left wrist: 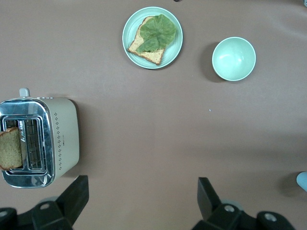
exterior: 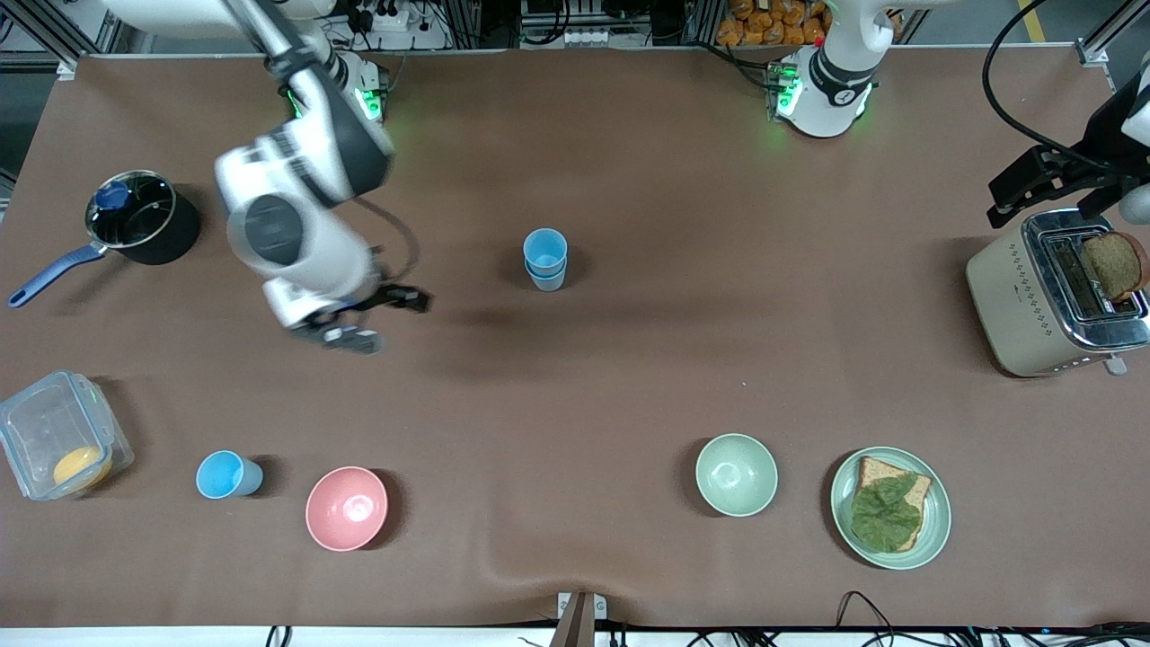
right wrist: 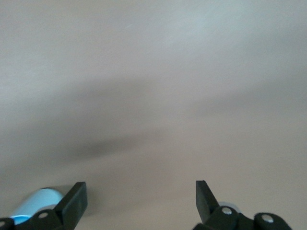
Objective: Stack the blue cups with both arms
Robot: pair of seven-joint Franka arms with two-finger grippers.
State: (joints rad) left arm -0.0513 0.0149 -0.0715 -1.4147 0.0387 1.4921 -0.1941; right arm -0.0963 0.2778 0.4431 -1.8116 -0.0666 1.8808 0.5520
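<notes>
Two light-blue cups (exterior: 545, 259) stand stacked near the middle of the table. A third blue cup (exterior: 225, 474) stands alone nearer the front camera, between the plastic box and the pink bowl. My right gripper (exterior: 395, 322) is open and empty, over bare table between the stack and the pot. The right wrist view shows its wide-apart fingers (right wrist: 139, 196) and part of a blue cup (right wrist: 36, 203) beside one finger. My left gripper (exterior: 1006, 196) is open and empty, up over the toaster at the left arm's end. Its fingers also show in the left wrist view (left wrist: 141, 196).
A black pot (exterior: 144, 220) with a blue handle and a plastic box (exterior: 58, 436) lie at the right arm's end. A pink bowl (exterior: 347, 508), a pale green bowl (exterior: 736, 474) and a plate (exterior: 934, 521) of bread and lettuce lie nearer the camera. The toaster (exterior: 1015, 305) holds a bread slice.
</notes>
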